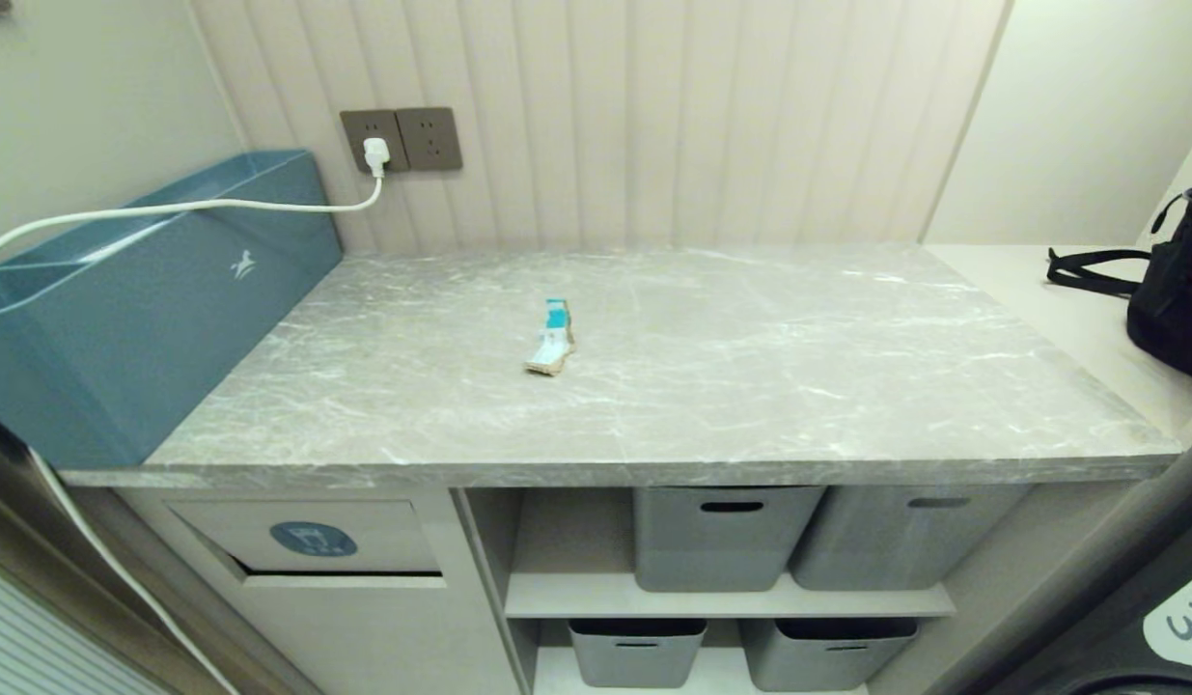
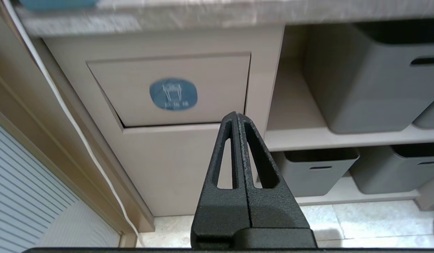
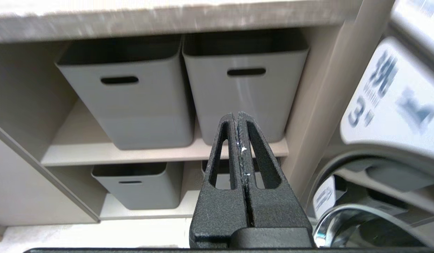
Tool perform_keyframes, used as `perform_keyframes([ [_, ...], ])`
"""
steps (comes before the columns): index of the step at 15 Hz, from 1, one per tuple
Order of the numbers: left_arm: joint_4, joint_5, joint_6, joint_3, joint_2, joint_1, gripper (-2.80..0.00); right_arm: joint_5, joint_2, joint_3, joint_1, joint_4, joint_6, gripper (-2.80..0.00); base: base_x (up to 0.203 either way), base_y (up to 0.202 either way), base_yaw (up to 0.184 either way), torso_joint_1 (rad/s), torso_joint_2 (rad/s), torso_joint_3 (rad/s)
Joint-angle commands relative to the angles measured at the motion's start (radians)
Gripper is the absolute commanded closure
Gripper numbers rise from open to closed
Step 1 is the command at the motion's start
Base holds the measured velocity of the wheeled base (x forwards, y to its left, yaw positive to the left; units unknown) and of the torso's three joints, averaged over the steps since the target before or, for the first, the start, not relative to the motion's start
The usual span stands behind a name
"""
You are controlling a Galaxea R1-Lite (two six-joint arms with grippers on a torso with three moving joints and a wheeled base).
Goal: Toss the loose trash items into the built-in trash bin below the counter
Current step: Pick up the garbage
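Head view: blue box (image 1: 123, 319) on counter (image 1: 750, 386).

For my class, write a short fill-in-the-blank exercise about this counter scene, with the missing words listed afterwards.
1. The only trash scrap in view lies on the ____.
2. The trash bin flap carries a ____ oval sticker.
3. The shelves hold ____ grey baskets.
4. The left gripper and right gripper are both ____.

Missing words: counter; blue; four; shut
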Motion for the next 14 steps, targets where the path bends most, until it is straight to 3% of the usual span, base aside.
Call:
perform_keyframes([
  [1,-0.001,0.0,-0.002,0.002,0.001,0.0,0.0,0.001,0.0,0.002,-0.001,-0.001,-0.005,0.0,0.0,0.0,0.0,0.245,-0.54,-0.287],
  [10,0.013,0.0,-0.03,-0.003,0.004,0.0,0.0,0.0,0.0,0.002,0.0,0.001,0.002,0.0,0.0,0.0,0.0,0.272,-0.58,-0.306],
  [14,0.015,-0.025,-0.013,-0.065,0.007,0.0,0.0,-0.001,0.0,0.002,0.0,-0.001,0.008,0.0,0.0,0.0,0.0,0.109,-0.23,-0.115],
])
